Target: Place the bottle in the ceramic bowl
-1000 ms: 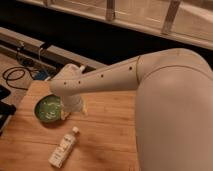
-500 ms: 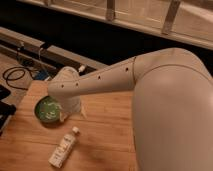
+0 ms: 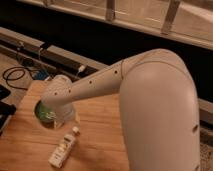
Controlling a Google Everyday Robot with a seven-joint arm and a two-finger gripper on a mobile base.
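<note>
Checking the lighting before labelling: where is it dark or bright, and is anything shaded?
Camera view: warm, even light on the wooden table and the white arm; the band behind the table is nearly black. The ceramic bowl lies dim under the arm, partly covered. The end effector hangs at the bowl's near rim. The bottle lies lit on the table, nearer the camera.

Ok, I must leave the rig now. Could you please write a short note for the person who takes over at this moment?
Claw: low over the wooden table, at the right edge of the ceramic bowl, mostly hidden under the arm. The bottle is not in it.
Bottle: on its side on the table, nearer the camera than the bowl, cap end toward the claw, apart from both.
Bowl: left part of the table, partly covered by the arm.
Done: nothing yet.
Left: grasp the bottle, lift it, place it in the bowl.
</note>
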